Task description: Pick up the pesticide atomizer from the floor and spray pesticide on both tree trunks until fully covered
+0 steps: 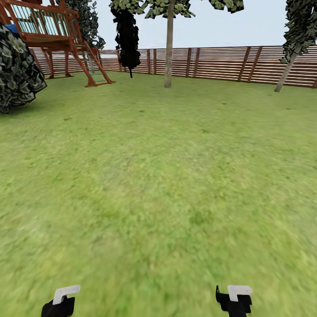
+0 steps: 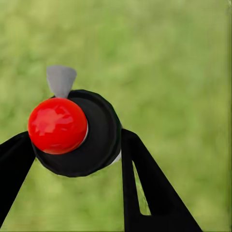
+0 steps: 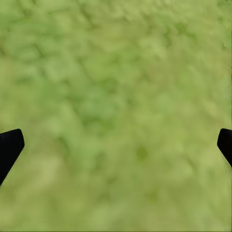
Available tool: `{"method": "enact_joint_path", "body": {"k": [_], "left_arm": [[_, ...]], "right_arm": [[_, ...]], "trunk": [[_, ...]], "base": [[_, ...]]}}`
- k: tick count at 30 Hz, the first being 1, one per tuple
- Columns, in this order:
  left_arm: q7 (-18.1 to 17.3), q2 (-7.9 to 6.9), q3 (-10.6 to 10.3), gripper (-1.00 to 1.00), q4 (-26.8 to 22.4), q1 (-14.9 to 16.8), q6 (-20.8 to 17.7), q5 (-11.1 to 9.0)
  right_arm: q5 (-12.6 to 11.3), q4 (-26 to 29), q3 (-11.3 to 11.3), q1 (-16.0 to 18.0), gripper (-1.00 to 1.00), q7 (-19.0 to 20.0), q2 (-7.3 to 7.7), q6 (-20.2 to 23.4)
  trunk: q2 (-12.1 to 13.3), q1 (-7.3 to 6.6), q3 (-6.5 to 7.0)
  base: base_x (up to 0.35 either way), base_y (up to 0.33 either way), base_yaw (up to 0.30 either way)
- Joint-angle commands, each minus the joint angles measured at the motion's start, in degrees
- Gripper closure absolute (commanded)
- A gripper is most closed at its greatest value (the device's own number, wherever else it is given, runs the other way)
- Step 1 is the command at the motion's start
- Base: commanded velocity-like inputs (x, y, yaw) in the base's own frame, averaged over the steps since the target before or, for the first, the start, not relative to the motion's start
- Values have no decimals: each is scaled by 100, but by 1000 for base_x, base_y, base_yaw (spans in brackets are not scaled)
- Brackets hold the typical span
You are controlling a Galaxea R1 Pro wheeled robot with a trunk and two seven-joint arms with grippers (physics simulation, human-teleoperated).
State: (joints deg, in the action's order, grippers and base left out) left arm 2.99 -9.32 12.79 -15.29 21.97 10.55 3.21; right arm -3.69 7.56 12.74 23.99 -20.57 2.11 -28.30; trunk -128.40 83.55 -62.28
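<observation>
So pickup's done: my left gripper [image 2: 77,150] is clamped on the pesticide atomizer [image 2: 79,133], right gripper [image 3: 116,147] spread and empty, both tree trunks [image 1: 169,53] far off across the lawn [image 1: 158,176], unsprayed.

Tree trunk [image 1: 169,53] ahead before fence [image 1: 220,64] — play frame [image 1: 57,39] left.

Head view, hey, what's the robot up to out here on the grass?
The left gripper is shut on the pesticide atomizer, its red part facing the wrist camera. The right gripper is open over bare lawn. The robot faces a straight tree trunk far ahead by the fence; no spray shows yet.
</observation>
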Motion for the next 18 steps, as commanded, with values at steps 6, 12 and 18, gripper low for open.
{"method": "enact_joint_path", "body": {"k": [6, 12, 18], "left_arm": [[0, 1, 1, 100, 0, 0, 0, 0], [0, 0, -2, 100, 0, 0, 0, 3], [0, 1, 0, 100, 0, 0, 0, 2]], "right_arm": [[0, -1, 0, 0, -100, 2, 0, 0], [0, 0, 0, 0, -100, 2, 1, 0], [0, 0, 0, 0, -100, 1, 1, 0]], "trunk": [[0, 0, 0], [0, 0, 0], [0, 0, 0]], "base": [[339, 0, 0], [339, 0, 0], [339, 0, 0]]}}
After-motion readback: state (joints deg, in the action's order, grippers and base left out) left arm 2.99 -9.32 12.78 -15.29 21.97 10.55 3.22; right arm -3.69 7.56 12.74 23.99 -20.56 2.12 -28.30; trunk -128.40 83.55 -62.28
